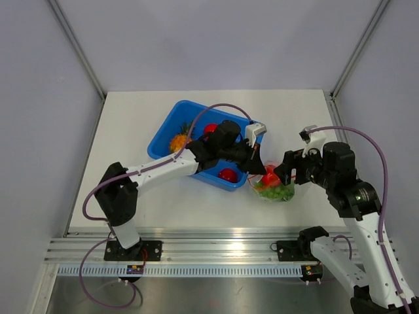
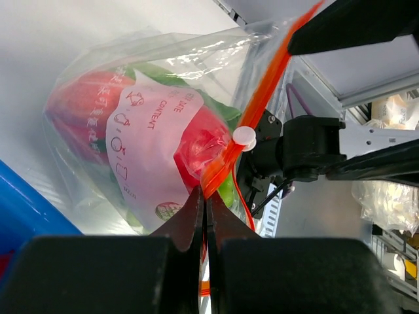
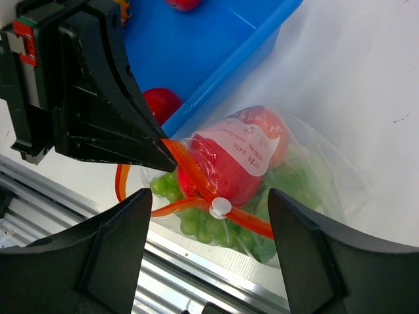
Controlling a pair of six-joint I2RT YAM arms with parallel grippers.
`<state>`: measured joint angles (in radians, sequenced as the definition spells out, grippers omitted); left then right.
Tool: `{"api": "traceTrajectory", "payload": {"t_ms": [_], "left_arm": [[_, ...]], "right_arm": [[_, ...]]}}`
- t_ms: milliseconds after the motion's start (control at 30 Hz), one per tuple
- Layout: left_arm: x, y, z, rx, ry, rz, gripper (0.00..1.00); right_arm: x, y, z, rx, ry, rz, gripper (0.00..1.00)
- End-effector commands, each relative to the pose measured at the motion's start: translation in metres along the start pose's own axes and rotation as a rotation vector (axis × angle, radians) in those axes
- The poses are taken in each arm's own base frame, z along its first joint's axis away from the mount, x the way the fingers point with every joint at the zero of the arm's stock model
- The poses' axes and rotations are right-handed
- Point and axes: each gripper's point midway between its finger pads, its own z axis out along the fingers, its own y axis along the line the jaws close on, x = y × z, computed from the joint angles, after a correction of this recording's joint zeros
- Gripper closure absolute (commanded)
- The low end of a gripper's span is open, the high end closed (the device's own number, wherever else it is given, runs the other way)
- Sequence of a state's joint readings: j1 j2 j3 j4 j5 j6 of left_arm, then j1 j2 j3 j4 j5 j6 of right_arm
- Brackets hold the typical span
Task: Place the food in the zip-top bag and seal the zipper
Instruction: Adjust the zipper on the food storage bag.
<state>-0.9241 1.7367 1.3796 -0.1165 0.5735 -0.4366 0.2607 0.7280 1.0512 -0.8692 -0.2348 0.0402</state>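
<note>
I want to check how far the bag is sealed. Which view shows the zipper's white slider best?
The right wrist view: the white slider sits mid-frame, with the zipper visible on both sides. The left wrist view also shows it clearly. In the top view it is too small to see.

Top camera high at near edge, looking down over whole desk (image 1: 131,118). Both wrist cameras close, facing bag (image 2: 98,85) from opposite sides.

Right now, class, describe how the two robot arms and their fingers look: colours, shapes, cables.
The left arm and right arm have white links with black joints and black bases. A purple cable loops along each. The left fingers are black, tapering wedges; the right fingers are broad, dark and angular.
</note>
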Motion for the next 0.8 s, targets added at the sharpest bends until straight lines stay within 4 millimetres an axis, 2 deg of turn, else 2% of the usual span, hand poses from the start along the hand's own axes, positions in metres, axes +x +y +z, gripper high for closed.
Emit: {"api": "traceTrajectory", "payload": {"t_ms": [0, 300, 500, 767], "left_arm": [[-0.045, -0.026, -0.008, 0.040, -0.106, 0.046, 1.00], [-0.052, -0.028, -0.004, 0.044, -0.106, 0.018, 1.00], [-0.054, -0.030, -0.005, 0.051, -0.110, 0.020, 1.00], [-0.057, -0.033, -0.006, 0.071, -0.116, 0.019, 1.00]], "right_arm": [[-0.001, 0.001, 0.007, -0.022, 0.001, -0.020, 0.21], [0.000, 0.001, 0.025, -0.043, 0.022, -0.010, 0.22], [0.003, -0.006, 0.033, -0.011, 0.042, -0.010, 0.22], [0.016, -0.020, 0.043, 0.075, 0.100, -0.035, 0.22]]}}
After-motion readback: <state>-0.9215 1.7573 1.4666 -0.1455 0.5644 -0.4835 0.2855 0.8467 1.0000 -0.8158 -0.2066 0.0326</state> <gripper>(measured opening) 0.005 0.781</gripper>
